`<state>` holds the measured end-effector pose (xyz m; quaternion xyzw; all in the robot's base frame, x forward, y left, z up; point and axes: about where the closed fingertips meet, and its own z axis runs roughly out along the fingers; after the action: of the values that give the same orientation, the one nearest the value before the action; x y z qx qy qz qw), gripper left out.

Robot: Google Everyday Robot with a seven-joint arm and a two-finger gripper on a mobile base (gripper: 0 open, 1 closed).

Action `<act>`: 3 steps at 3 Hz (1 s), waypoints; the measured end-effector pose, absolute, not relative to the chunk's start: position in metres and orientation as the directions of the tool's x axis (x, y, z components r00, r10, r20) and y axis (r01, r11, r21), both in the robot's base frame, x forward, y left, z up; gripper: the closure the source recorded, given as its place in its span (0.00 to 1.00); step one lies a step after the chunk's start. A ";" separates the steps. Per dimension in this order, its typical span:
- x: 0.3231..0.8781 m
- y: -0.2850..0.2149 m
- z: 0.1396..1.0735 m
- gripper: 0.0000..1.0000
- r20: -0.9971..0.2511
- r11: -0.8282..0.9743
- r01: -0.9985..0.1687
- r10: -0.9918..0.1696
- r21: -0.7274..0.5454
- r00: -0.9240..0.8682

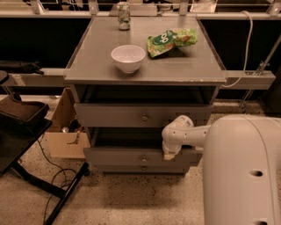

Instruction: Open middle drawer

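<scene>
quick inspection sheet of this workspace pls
surface: grey cabinet top
job's things: middle drawer stands partly out, with a dark gap above its front
clutter: bowl, green bag and can on top
grippers: gripper at the middle drawer's upper edge, right of centre
cables: black cable on the floor at left; white cable at right
surroundings: cardboard box left of the cabinet

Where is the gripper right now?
In the camera view, the gripper sits at the top edge of the middle drawer, right of its knob and below the top drawer.
</scene>
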<state>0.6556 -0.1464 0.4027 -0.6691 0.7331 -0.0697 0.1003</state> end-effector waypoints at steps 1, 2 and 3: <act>0.636 -0.151 0.402 1.00 -0.054 0.102 -0.973 -0.994 -0.209 -0.092; 0.628 -0.152 0.401 1.00 -0.054 0.105 -0.975 -0.994 -0.196 -0.096; 0.621 -0.152 0.401 1.00 -0.060 0.105 -0.977 -0.994 -0.185 -0.095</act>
<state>0.6207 -0.1518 0.4007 -0.6673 0.7383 -0.0487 0.0847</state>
